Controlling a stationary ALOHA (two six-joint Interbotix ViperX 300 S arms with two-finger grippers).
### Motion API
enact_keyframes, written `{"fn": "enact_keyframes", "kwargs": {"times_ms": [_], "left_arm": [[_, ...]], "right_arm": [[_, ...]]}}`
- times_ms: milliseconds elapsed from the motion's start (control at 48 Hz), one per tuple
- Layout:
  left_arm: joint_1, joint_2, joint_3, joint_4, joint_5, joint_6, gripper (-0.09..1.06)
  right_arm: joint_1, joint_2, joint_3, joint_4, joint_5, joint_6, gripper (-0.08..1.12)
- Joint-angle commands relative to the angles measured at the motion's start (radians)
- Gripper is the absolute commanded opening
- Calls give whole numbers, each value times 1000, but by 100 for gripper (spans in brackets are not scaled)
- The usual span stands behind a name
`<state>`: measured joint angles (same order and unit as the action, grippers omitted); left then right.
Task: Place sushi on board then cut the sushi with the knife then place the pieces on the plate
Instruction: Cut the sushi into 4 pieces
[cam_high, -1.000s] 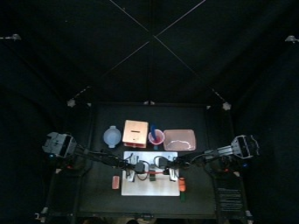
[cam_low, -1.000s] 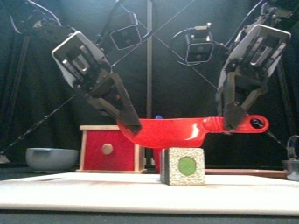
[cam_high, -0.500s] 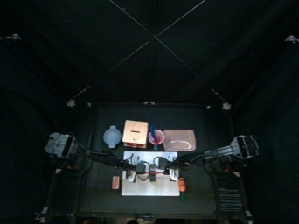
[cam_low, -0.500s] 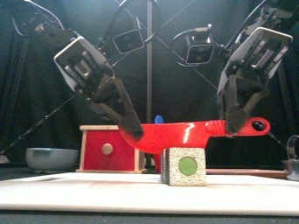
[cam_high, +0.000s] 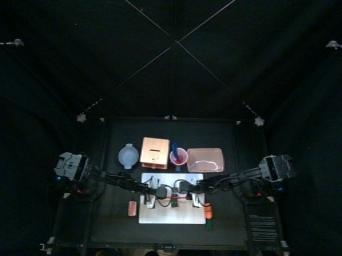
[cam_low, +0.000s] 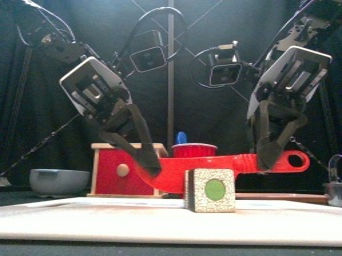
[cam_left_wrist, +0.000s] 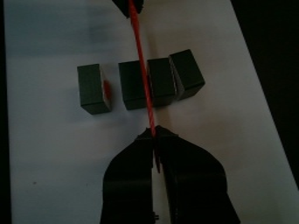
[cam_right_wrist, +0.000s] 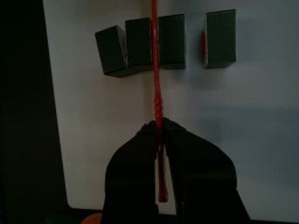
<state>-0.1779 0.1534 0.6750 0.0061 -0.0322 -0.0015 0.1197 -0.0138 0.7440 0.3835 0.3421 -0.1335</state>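
The dark green sushi roll lies on the white cutting board, split into several blocks. One block's end face shows in the front view. A red toy knife is held level, its blade partway down between the roll's middle blocks. My left gripper is shut on its blade end, and my right gripper is shut on its handle end. In the left wrist view the blade runs between two middle blocks. In the right wrist view the blade runs along the seam between the two middle blocks. From above, both grippers meet over the board.
Behind the board stand the wooden box with its red drawer front, the blue-grey bowl at the left, and the red cup with the blue knife. The pink tray lies at the back right.
Both grippers have come down with the red knife, from just above the sushi block to partway down between its pieces. The red cup now shows above the blade.
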Motion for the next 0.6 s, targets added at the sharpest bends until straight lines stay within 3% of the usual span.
{"fn": "enact_keyframes", "kwargs": {"times_ms": [21, 604], "left_arm": [[9, 2, -17, 3, -5, 3, 37], [25, -25, -23, 8, 3, 8, 37]], "right_arm": [[2, -8, -20, 0, 3, -3, 35], [5, -21, -40, -5, 28, -3, 35]]}}
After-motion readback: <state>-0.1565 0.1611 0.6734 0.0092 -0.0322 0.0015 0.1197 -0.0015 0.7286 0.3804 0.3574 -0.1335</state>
